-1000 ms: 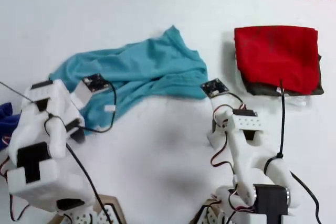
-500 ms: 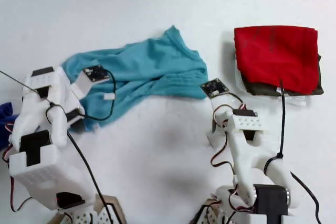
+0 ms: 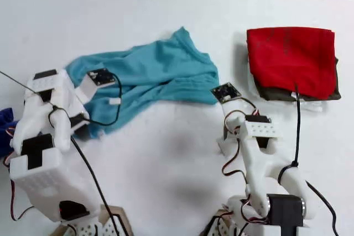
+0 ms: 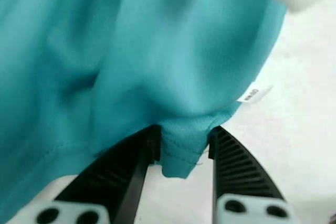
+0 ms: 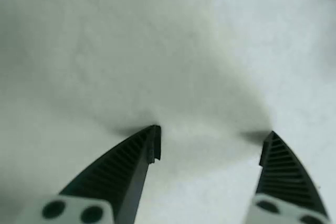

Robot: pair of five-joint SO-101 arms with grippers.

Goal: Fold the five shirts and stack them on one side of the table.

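A teal shirt (image 3: pixel 149 75) lies crumpled on the white table (image 3: pixel 166 158), left of centre. In the left wrist view its hem (image 4: pixel 181 156) sits between the fingers of my left gripper (image 4: pixel 182 139), which stand a little apart. In the high view that gripper (image 3: pixel 84 128) is at the shirt's near left corner. A folded red shirt (image 3: pixel 290 56) rests on a folded dark one (image 3: pixel 276 93) at the back right. My right gripper (image 5: pixel 210 140) is open over bare table, near the teal shirt's right end.
A dark blue cloth (image 3: pixel 4 122) pokes in at the table's left edge beside the left arm. A white label (image 3: pixel 115 101) hangs off the teal shirt's near edge. Bare table lies between the two arms and along the back.
The left arm has shifted slightly over the teal shirt's left end and still covers it. The right arm and the red stack have kept still.
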